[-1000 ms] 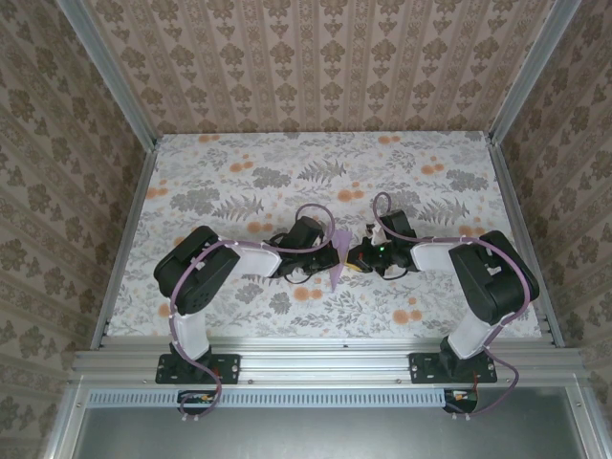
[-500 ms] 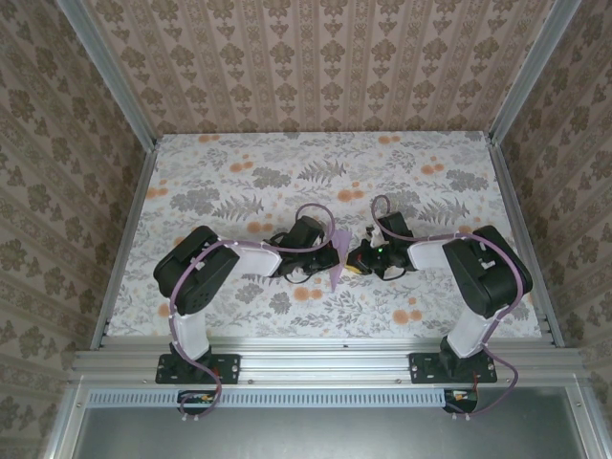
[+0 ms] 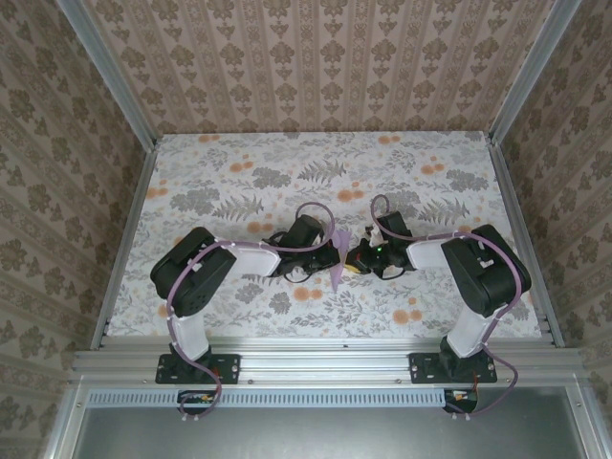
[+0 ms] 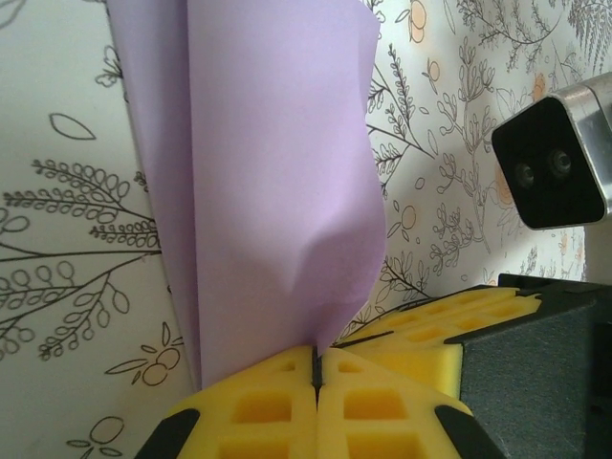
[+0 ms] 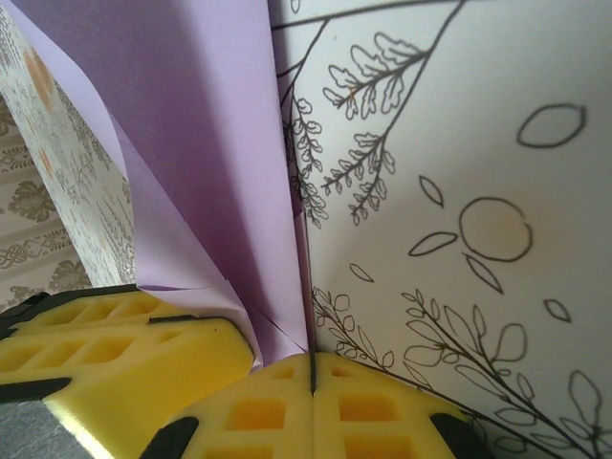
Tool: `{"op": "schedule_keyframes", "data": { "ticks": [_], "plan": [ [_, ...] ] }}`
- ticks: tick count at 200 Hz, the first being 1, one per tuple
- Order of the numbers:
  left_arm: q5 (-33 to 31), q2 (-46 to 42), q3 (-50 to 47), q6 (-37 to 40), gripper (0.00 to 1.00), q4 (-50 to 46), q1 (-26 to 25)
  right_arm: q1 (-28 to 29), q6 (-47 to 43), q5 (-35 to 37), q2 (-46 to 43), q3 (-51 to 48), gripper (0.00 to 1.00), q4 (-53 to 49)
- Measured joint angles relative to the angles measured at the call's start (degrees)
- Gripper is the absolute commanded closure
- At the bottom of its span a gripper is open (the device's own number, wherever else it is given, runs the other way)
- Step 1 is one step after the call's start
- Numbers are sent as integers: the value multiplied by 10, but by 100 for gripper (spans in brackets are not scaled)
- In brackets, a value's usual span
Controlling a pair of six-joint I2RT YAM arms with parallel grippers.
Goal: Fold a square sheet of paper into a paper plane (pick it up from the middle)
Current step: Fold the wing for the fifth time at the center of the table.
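The lavender paper (image 3: 338,256) is folded into a narrow pointed shape and stands on edge above the middle of the table, its tip toward the near edge. My left gripper (image 3: 328,252) is shut on it from the left; in the left wrist view its yellow pads (image 4: 268,411) pinch the paper's (image 4: 277,172) lower corner. My right gripper (image 3: 354,256) is shut on it from the right, with the folded layers (image 5: 210,163) running into its closed pads (image 5: 382,411). The two grippers nearly touch; the left pad (image 5: 105,335) sits just beside the right one.
The floral tabletop (image 3: 239,182) spreads around both arms. Aluminium rails (image 3: 124,239) and patterned walls (image 3: 325,57) close in the table on the left, right and back. The right wrist camera (image 4: 555,163) hangs close to the paper.
The right arm's elbow has swung slightly leftward and inward. Both grippers stay shut on the paper, which has barely moved.
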Motion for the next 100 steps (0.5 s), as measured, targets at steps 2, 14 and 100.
{"op": "schedule_keyframes", "data": {
  "ticks": [2, 14, 100],
  "plan": [
    [0, 0, 0, 0, 94, 0, 0, 0, 0, 0, 0, 0, 96, 0],
    [3, 2, 0, 0, 94, 2, 0, 0, 0, 0, 0, 0, 96, 0],
    [6, 13, 4, -5, 94, 7, 0, 0, 2, -11, 8, 0, 96, 16]
  ]
}}
